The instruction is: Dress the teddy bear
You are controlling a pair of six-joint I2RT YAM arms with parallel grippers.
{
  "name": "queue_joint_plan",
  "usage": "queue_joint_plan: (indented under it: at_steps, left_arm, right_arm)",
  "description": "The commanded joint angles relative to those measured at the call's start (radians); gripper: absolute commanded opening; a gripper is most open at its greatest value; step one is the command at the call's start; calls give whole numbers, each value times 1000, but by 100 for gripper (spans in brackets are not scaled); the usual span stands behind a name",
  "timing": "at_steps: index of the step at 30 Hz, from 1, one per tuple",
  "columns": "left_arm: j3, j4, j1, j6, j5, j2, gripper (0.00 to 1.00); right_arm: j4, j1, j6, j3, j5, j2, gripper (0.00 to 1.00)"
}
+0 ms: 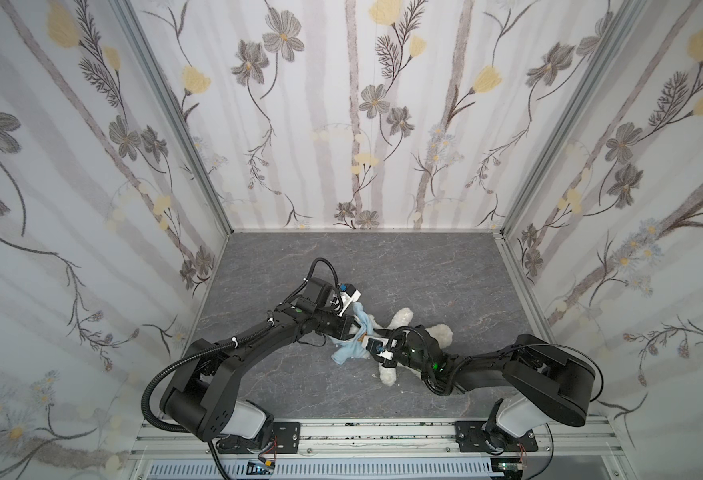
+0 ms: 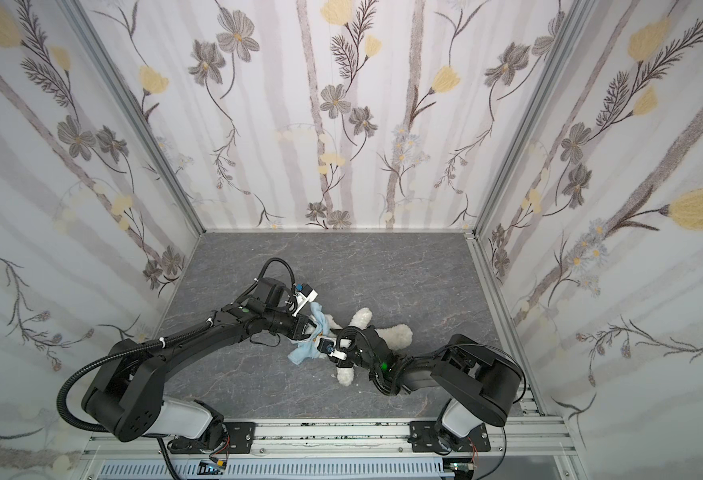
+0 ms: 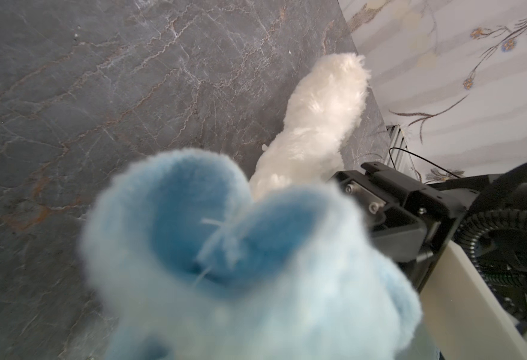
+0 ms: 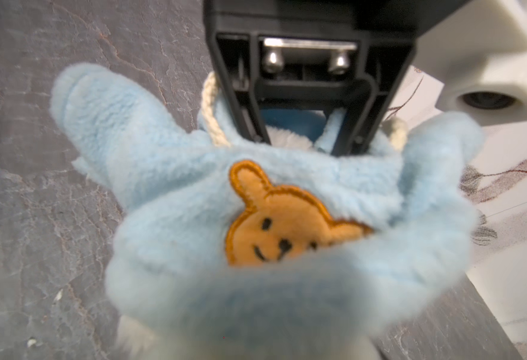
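- The left claw was pinched together on the collar end of the light-blue hoodie. Its tips were buried in the fleece, and that end was lifted off the worktop.
- The right claw sat pretty much nose to nose with it. The fleece covered its tips in every view, so I honestly couldn't tell if it was apart or gripping anything.
- A bit of white fur showed inside the hoodie's neck opening, behind the left claw's fingers.
- The teddy bear lay flat around mid-worktop, right at the claws. It was shaggy, fluffy white plush.
- From above only bits of it stuck out: one limb toward the back wall, a rounded lump to the right, and another limb toward the front edge. The face was hidden.
- The hoodie's front had an orange bear-face patch with stitched black eyes, nose and smile. Its lower edge was tucked under a fold.
- A cream drawstring looped out beside the collar.
- The right arm, with its wrist and cables, lay across the bear's middle and blocked most of it in both top views.
- Around all that were the grey marbled worktop and floral-papered walls on three sides.
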Motion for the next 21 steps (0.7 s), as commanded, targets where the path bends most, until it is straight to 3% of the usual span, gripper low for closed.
queue_joint_plan:
  at_steps: [1, 5, 11, 13, 17, 21]
  left_arm:
    - [-27, 50, 3, 20, 33, -25, 0]
    - [-41, 89, 1, 110, -4, -51, 0]
    - [-59, 98, 0, 272, -39, -111, 0]
    - [-57, 105, -3, 306, -48, -126, 0]
    - [-77, 136, -5, 341, -44, -150, 0]
    - [-106, 172, -8, 357, -54, -167, 0]
  right_arm:
    - [53, -5, 179, -46, -23, -81, 74]
    - [31, -20, 384, -138, -122, -290, 77]
    - [-91, -125, 668, -165, -332, -548, 76]
    - [-109, -178, 783, -129, -365, -561, 70]
    - [-276, -188, 930, 20, -414, -476, 46]
    - [-160, -187, 1130, 44, -493, -359, 33]
